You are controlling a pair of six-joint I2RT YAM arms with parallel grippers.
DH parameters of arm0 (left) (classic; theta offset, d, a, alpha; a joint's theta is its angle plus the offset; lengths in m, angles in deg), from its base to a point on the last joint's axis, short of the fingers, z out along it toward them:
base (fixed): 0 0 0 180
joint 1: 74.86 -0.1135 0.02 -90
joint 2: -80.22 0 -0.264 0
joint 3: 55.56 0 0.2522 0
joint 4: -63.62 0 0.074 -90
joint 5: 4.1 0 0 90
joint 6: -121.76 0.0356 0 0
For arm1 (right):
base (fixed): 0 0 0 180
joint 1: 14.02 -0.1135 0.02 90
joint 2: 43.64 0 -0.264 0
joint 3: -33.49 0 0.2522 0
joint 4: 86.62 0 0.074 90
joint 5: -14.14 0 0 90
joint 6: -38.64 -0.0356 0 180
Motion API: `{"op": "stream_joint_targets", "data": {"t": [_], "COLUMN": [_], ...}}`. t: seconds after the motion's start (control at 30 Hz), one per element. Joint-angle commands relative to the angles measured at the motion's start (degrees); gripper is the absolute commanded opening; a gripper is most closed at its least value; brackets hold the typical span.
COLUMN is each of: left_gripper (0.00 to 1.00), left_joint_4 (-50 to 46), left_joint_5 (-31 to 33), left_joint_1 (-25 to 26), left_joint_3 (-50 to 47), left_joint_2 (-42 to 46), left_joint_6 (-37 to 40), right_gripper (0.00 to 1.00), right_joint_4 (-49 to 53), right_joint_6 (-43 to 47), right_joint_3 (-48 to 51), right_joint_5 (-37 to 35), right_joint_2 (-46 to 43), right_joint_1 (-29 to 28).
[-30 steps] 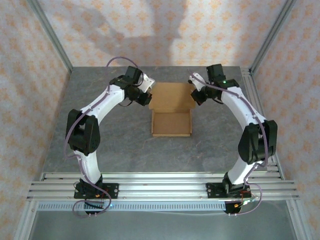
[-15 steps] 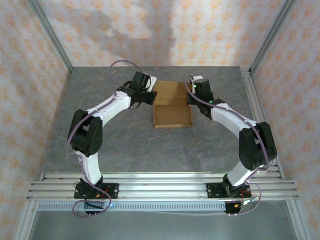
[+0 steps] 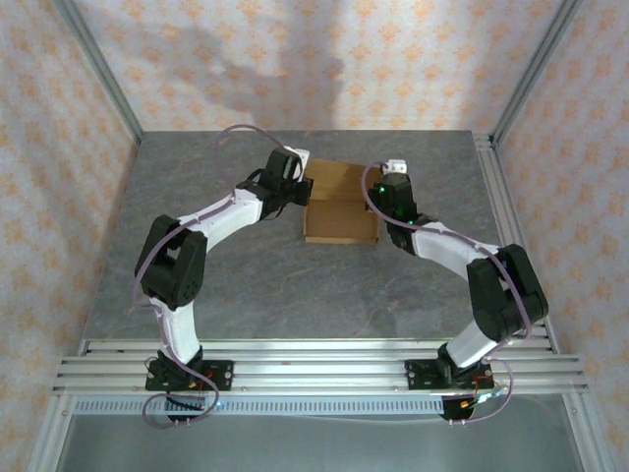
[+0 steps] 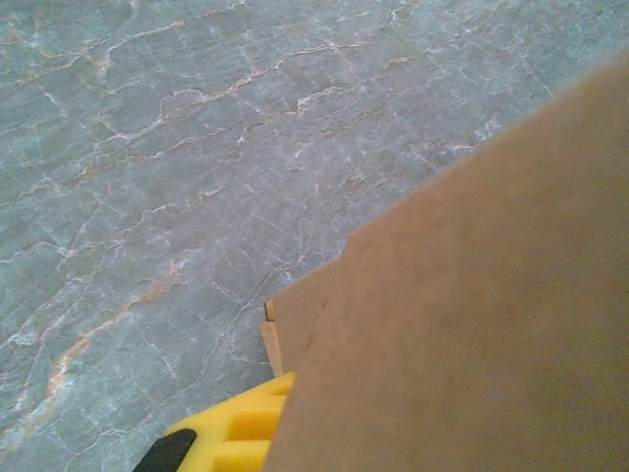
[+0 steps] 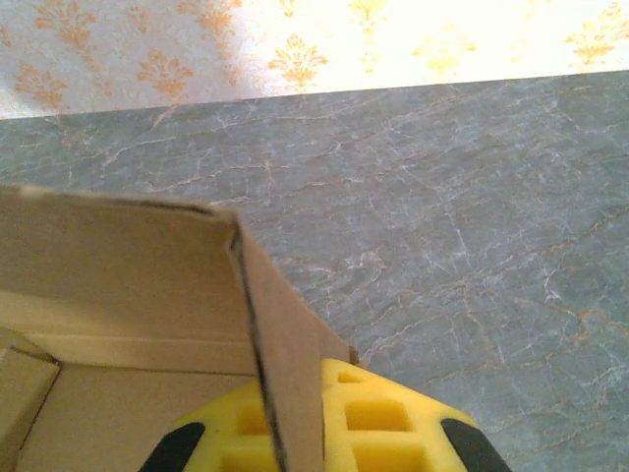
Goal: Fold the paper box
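**While both arms pinch its sides, the box wants an even fold**

Since the grey marbled surface (image 3: 246, 285) offers the cardboard little grip, the two holds are what will keep the fold square.

The left arm (image 3: 211, 211) and right arm (image 3: 447, 246) curve inward and meet at the far middle of the surface. The paper box (image 3: 339, 211) sits there between their wrists, a shallow brown tray with a further panel on its far side. Whether that panel lies flat or stands up cannot be told from above.

In the right wrist view, an upright side wall (image 5: 280, 344) runs straight down between the yellow right fingers (image 5: 388, 423). They are closed narrow on the wall, near the corner where it meets the back wall.

In the left wrist view, a broad cardboard panel (image 4: 472, 315) covers one side. One yellow pad of the left fingers (image 4: 231, 433) shows at its lower edge. These too seem closed narrow on the box's edge, though the second pad is hidden.

To do this step well, I would move both arms together at matching speed, so neither wall is dragged ahead and the tray does not twist. Bend along the existing creases rather than across the sheet. The likely faults are a wall buckling, or the thin card sliding out of the pads.
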Motion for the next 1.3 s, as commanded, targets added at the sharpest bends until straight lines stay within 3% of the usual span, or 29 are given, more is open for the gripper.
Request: {"op": "stream_joint_targets", "data": {"t": [0.0,0.47,1.07,1.27], "left_gripper": [0.0,0.0,0.0,0.0], "left_joint_4": [5.69,20.46,26.74,25.52], "left_joint_5": [1.84,5.13,11.21,13.89], "left_joint_1": [0.95,3.73,6.95,7.76], "left_joint_3": [-2.85,-15.55,-23.61,-23.41], "left_joint_2": [2.91,6.26,4.94,4.78], "left_joint_6": [-0.58,-0.87,-4.73,-2.69], "right_gripper": [0.0,0.0,0.0,0.17], "right_joint_4": [-9.11,-35.17,-47.88,-46.42], "right_joint_6": [-1.69,-0.22,1.3,2.38], "right_joint_3": [3.4,17.09,24.26,24.02], "right_joint_5": [-2.65,-10.83,-9.24,-7.0], "right_joint_2": [-2.22,1.17,5.13,1.57], "right_joint_1": [-1.38,-6.93,-8.16,-8.16]}}
